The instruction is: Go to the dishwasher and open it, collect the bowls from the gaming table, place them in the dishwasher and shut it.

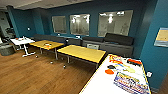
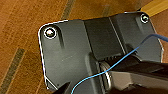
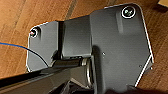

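Nearest the camera in the head view, at the lower right, lies the long white-topped gaming table with its yellowish edge (image 1: 100,83), running away toward the teal wall. A colourful board-game box (image 1: 130,83) sits on its near end. Just beyond it rests the small round orange-red bowl (image 1: 109,71), and touching or just beside that, a little farther along, the small dark blackish bowl (image 1: 111,66). Past the bowls come a pale yellowish flat piece (image 1: 128,68), a red-and-yellow box (image 1: 115,59) and a long red and black object (image 1: 134,61) near the far end.

Both bowls are on the tabletop, with neither gripper near them in the head view. The wrist views look down on brown wooden plank floor (image 2: 22,50), with a yellowish strip (image 2: 156,6) at one corner of the left wrist picture; a thin blue cable (image 2: 120,62) crosses that one. Whether either gripper's fingers stand apart or together cannot be told, nor whether anything is held.

Across the wooden floor stand two yellow-topped low tables, one closer (image 1: 82,53) and one farther (image 1: 46,44), the farther bearing a small orange item (image 1: 47,45). Farther left is a small white table (image 1: 22,41). Behind them a dark grey sofa bench (image 1: 110,42) runs along the deep teal wall (image 1: 92,10), which carries three frosted window panels (image 1: 79,24).
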Available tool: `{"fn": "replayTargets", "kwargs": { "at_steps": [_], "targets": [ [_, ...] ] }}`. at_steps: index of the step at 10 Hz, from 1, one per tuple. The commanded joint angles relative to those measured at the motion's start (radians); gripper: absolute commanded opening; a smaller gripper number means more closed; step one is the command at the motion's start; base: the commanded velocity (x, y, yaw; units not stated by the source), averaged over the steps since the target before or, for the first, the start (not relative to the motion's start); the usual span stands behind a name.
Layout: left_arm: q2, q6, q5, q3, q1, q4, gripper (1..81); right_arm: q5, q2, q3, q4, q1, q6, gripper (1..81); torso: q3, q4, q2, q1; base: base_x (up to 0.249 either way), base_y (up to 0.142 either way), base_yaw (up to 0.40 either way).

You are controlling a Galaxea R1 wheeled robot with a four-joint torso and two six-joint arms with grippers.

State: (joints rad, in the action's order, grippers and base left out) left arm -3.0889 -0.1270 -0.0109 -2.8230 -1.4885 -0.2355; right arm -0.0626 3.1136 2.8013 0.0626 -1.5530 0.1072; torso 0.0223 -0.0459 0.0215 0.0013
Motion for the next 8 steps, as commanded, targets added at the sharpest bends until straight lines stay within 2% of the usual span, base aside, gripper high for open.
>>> {"fn": "replayTargets", "kwargs": {
  "at_steps": [1, 8],
  "targets": [
    [-0.001, 0.006, -0.051, -0.001, 0.053, -0.005, 81.1, 0.047, 0.002, -0.002, 0.003, 0.049, -0.001, 81.1, 0.0, 0.0, 0.0, 0.0, 0.0, 0.0, -0.237],
    [0.004, 0.006, -0.051, -0.001, 0.053, -0.004, 81.1, 0.047, 0.004, -0.005, 0.003, 0.049, -0.001, 81.1, 0.0, 0.0, 0.0, 0.0, 0.0, 0.0, -0.321]
  ]
}}
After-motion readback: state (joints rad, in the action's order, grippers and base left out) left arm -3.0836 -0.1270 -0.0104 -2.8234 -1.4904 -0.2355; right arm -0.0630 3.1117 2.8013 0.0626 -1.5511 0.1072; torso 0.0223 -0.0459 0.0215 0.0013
